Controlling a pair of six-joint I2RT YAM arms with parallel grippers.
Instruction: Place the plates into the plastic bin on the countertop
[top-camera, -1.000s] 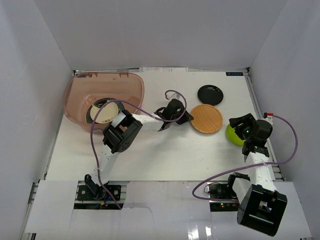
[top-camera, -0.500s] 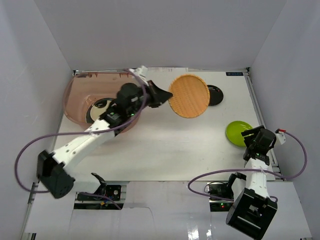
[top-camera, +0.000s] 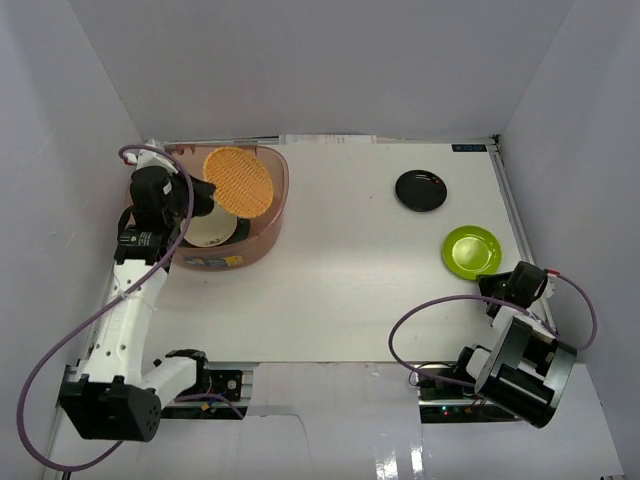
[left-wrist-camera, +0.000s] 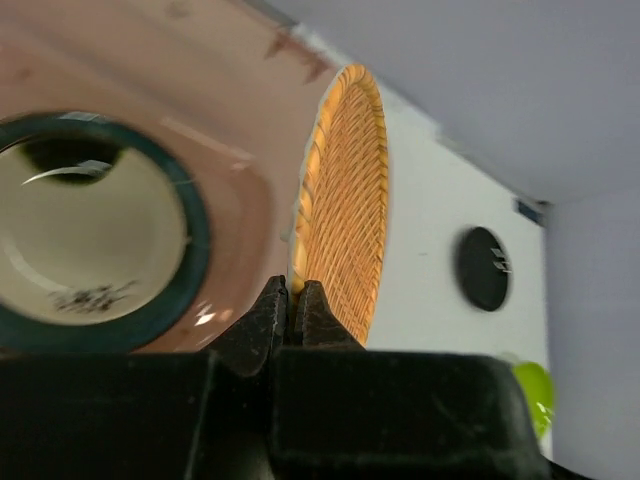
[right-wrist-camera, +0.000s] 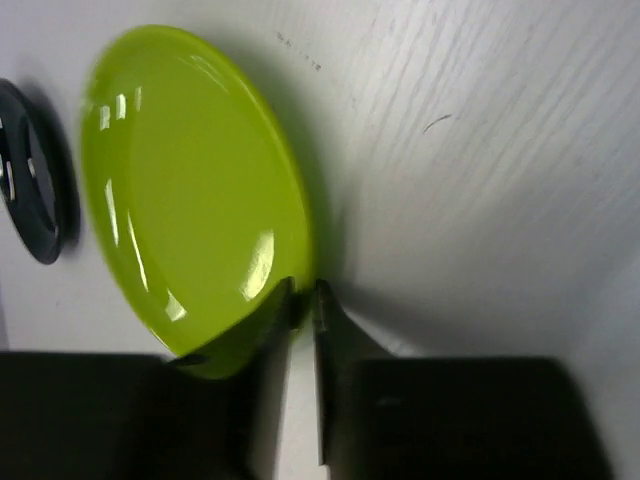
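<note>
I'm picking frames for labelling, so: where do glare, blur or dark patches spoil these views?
Top external: even light, sharp, with a glossy reflection on the near ledge. Left wrist: the orange woven plate is crisp, the left tool a dark featureless mass. Right wrist: white glare streaks on the lime green plate, and the black plate is soft at the frame edge.

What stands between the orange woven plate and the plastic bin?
A dark-rimmed cream plate, in part. The left gripper holds the orange woven plate tilted above the open plastic bin; the cream plate lies inside.
</note>
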